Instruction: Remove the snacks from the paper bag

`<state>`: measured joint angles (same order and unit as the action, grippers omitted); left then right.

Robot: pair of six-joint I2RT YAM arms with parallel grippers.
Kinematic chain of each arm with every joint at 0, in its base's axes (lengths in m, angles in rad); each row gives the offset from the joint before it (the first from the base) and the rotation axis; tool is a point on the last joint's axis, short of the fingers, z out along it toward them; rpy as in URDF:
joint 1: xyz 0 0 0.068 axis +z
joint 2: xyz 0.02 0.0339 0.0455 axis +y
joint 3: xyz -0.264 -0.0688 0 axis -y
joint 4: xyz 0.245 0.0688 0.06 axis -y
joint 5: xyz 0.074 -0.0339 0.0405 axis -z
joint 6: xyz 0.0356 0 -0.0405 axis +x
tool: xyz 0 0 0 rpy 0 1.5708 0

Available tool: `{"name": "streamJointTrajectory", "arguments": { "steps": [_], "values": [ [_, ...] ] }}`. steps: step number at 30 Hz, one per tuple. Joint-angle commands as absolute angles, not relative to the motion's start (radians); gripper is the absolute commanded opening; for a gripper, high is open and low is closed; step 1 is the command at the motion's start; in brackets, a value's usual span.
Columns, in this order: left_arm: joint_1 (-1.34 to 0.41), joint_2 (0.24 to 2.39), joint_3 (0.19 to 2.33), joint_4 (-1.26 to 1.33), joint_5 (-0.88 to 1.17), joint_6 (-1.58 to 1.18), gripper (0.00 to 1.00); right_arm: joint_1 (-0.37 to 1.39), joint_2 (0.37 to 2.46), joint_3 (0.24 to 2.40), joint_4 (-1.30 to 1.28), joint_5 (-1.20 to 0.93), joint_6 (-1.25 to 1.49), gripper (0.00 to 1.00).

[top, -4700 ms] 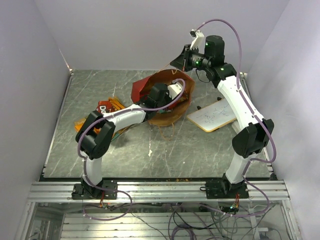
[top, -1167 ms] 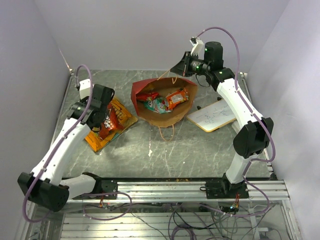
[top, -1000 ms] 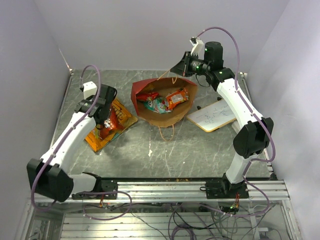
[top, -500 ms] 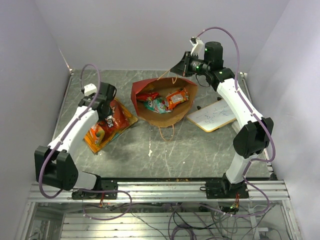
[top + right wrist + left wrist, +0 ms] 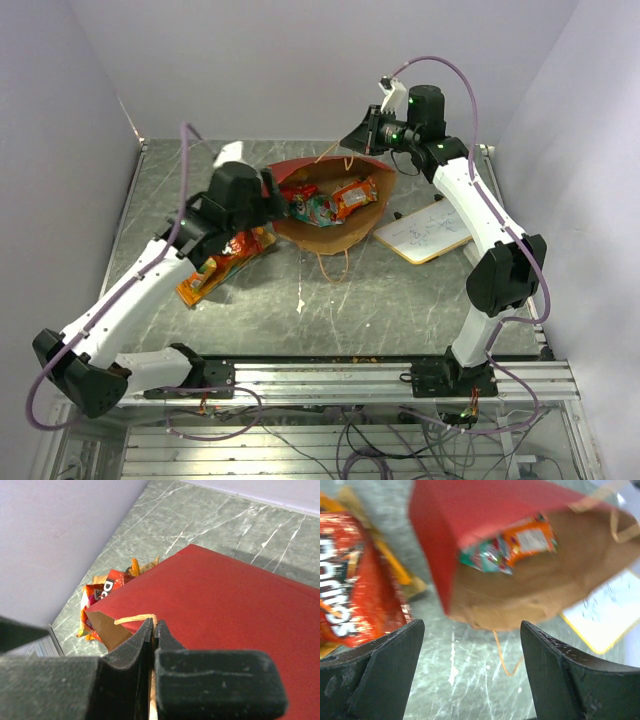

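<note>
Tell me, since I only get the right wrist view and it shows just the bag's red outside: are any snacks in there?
Observer: Yes. The top view looks into the bag and shows an orange packet, a teal packet and a red packet.
Operator: Where is the left arm?
Observer: The left arm reaches toward the bag's mouth, its jaws wide open and empty.

The paper bag (image 5: 470, 510) is matt red paper outside, rough brown kraft inside. The snacks (image 5: 350, 585) are glossy, crinkled foil. The bench (image 5: 400, 300) looks like smooth grey stone with white veins. The left fingers (image 5: 375, 680) are matt black, faintly grainy plastic.
</note>
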<state>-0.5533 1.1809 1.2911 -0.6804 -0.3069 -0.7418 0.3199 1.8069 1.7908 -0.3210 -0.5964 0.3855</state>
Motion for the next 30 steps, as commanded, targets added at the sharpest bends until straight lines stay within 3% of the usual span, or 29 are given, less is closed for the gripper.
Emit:
{"name": "streamJointTrajectory", "arguments": {
  "steps": [1, 6, 10, 14, 23, 26, 30],
  "values": [
    [-0.739, 1.2, 1.253, -0.498, -0.348, -0.592, 0.85, 0.314, 1.775, 1.787, -0.317, -0.611, 0.389, 0.0],
    [-0.937, 1.271, 1.218, -0.34, -0.459, -0.328, 0.77, 0.313, 1.765, 1.792, -0.32, -0.603, 0.386, 0.0],
    [-0.979, 1.358, 1.205, -0.23, -0.459, -0.162, 0.74, 0.313, 1.764, 1.797, -0.319, -0.601, 0.389, 0.0],
    [-0.979, 1.469, 1.229, -0.176, -0.466, -0.051, 0.53, 0.313, 1.764, 1.804, -0.318, -0.6, 0.387, 0.0],
    [-0.973, 1.63, 1.219, -0.074, -0.556, 0.094, 0.52, 0.313, 1.789, 1.832, -0.317, -0.6, 0.393, 0.0],
    [-0.949, 1.663, 1.206, -0.027, -0.555, 0.098, 0.46, 0.314, 1.804, 1.844, -0.317, -0.594, 0.391, 0.0],
    [-0.934, 1.733, 1.228, -0.006, -0.56, 0.142, 0.47, 0.313, 1.842, 1.869, -0.319, -0.596, 0.401, 0.0]
  ]
}}
